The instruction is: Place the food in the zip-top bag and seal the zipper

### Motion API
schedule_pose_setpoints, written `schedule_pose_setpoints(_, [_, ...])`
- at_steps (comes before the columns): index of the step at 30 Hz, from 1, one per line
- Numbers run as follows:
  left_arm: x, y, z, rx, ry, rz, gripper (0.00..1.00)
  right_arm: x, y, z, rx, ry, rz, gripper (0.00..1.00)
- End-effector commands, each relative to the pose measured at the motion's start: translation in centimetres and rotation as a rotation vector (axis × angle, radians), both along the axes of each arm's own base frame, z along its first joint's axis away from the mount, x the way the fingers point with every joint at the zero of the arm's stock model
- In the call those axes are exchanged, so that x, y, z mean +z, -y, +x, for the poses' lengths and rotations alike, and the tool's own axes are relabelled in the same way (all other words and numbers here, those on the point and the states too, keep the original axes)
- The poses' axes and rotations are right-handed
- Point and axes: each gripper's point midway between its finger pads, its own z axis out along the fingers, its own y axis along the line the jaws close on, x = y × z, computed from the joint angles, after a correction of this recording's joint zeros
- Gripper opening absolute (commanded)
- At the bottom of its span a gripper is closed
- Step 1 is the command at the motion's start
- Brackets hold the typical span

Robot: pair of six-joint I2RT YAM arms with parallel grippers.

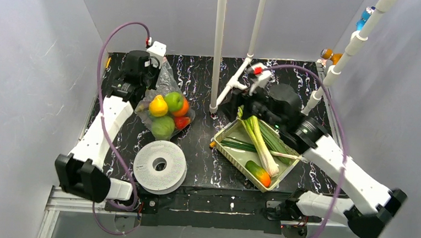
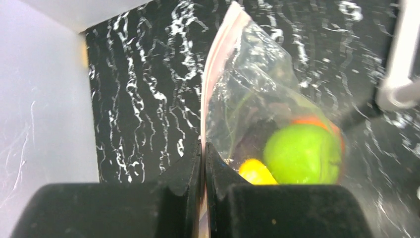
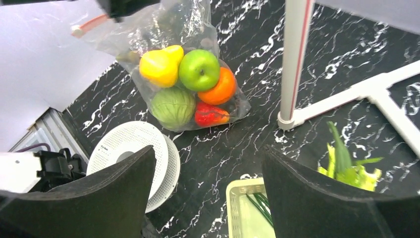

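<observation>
1. While the zip-top bag (image 1: 166,83) hangs at ten o'clock over the table (image 1: 206,152), the left gripper (image 2: 203,148) has its fingers pressed together on the zipper (image 2: 210,69).
2. Yellow pear (image 1: 158,106), green apple (image 1: 173,101), orange (image 1: 183,107), cabbage (image 1: 162,127) and red piece (image 1: 181,122) sit inside the bag.
3. Fingers wide apart and holding nothing, the right gripper (image 3: 208,151) hangs over the tray's (image 1: 238,166) twelve o'clock corner.
4. Leeks (image 1: 259,141) and cucumber (image 1: 257,173) lie in the tray, at four o'clock.
5. At the bag's six o'clock sits the spool (image 1: 159,166).

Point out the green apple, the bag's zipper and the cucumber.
green apple (image 3: 199,69): right wrist view, middle of its rounded front.
zipper (image 2: 212,74): left wrist view, midway along the pink strip.
cucumber (image 1: 255,170): top view, on its green part.
</observation>
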Motion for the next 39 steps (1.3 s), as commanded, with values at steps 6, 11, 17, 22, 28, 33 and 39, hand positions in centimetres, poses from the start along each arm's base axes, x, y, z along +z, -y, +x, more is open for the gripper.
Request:
schedule_pose_setpoints(6, [0.6, -6.3, 3.7, 0.315, 0.029, 0.117, 0.37, -3.8, 10.1, -5.2, -0.189, -0.028, -0.075, 0.87])
schedule_pose_setpoints(11, [2.7, -6.5, 2.7, 0.363, 0.089, 0.033, 0.89, -2.8, 13.9, -6.1, -0.305, 0.014, -0.048, 0.93])
schedule_pose_setpoints(17, [8.0, -3.3, -0.7, 0.243, 0.204, -0.228, 0.98, -0.9, 16.4, -6.6, -0.374, 0.051, -0.062, 0.98])
schedule_pose_setpoints(22, [13.9, -1.2, -5.9, 0.099, 0.355, -0.408, 0.98, 1.4, 18.2, -7.0, -0.432, 0.081, -0.042, 0.98])
schedule_pose_setpoints(28, [20.1, -1.8, -12.3, 0.046, 0.561, -0.496, 0.98, 5.0, 21.3, -7.6, -0.528, 0.155, 0.008, 0.98])
schedule_pose_setpoints(33, [25.3, -3.3, -17.8, 0.041, 0.778, -0.571, 0.98, 8.2, 23.0, -8.3, -0.565, 0.226, 0.067, 0.98])
schedule_pose_setpoints(39, [29.0, -4.1, -22.2, 0.018, 0.913, -0.631, 0.98, 10.3, 23.6, -9.4, -0.536, 0.291, 0.132, 0.98])
